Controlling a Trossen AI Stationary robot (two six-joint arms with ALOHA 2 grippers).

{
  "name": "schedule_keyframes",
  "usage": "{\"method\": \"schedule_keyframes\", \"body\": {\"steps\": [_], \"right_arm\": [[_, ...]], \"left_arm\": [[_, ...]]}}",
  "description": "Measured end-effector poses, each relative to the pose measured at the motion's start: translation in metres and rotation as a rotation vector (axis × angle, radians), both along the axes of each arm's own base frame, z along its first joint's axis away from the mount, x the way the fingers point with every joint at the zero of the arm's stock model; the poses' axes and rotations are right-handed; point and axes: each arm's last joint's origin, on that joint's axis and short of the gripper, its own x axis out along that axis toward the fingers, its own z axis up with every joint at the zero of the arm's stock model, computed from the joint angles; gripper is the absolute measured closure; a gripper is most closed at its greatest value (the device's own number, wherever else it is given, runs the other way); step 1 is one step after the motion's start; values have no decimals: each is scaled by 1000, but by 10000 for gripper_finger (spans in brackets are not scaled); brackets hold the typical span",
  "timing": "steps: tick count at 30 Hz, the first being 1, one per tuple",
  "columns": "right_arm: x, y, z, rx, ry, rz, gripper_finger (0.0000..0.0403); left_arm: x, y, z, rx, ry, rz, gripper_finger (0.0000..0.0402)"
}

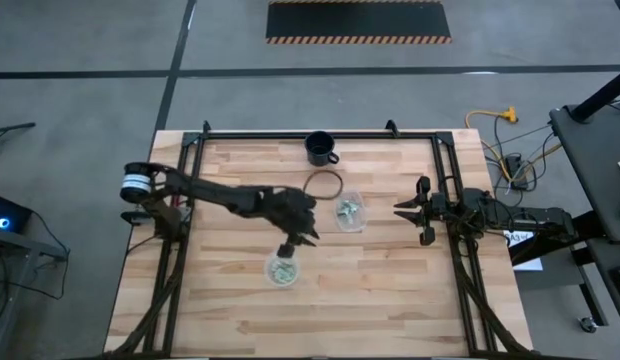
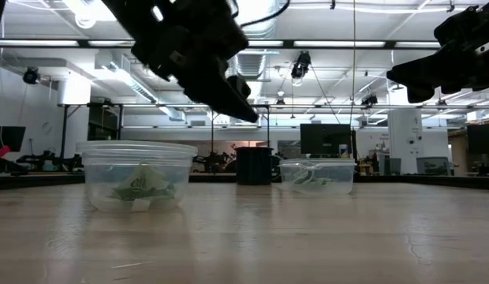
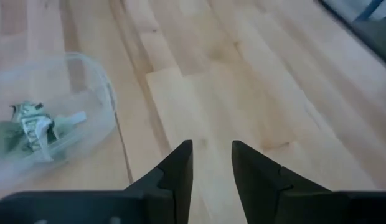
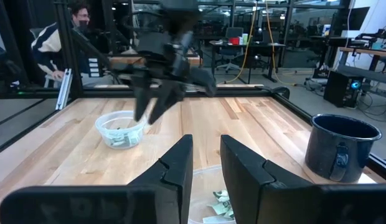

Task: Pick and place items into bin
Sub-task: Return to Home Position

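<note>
While the left fingers (image 3: 179,171) are held slightly apart and empty above the desk (image 1: 390,290) near one clear bin (image 3: 103,81), green-and-white packets (image 3: 31,127) are seen in it and in a second bin (image 2: 343,177). The right fingers (image 4: 177,168), narrowly parted around nothing, are held at the desk's right edge.

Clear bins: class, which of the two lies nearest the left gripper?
The bin farther from the mug; the left gripper hangs by its rim, the other bin stands apart.

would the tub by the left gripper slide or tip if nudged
Probably slides rather than tips: the tub looks wide and low on the smooth wooden table. Likely light, holding only a few packets, so a nudge could send it skidding. Its thin clear walls may flex if squeezed.
</note>
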Motion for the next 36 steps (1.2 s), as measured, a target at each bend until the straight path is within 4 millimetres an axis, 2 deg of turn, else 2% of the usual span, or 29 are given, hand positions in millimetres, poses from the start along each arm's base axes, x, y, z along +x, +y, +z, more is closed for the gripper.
{"method": "schedule_keyframes", "body": {"steps": [4,7,12,17,23,28,36], "right_arm": [[0,0,0,0,0,1,330],[0,0,0,-1,1,0,330],[0,0,0,0,0,0,330],[0,0,0,0,0,0,330],[0,0,0,-1,0,0,330],[0,0,0,-1,0,0,330],[0,0,0,-1,0,0,330]], "left_arm": [[-23,27,-14,-47,39,65,308],[-40,36,-18,-51,-2,106,308],[-73,34,-10,-48,-222,124,308],[-109,30,-12,-48,-325,244,308],[-143,23,-20,-21,-510,264,308],[-164,22,-27,-28,-583,267,308],[-187,20,-25,-42,-647,301,308]]}}
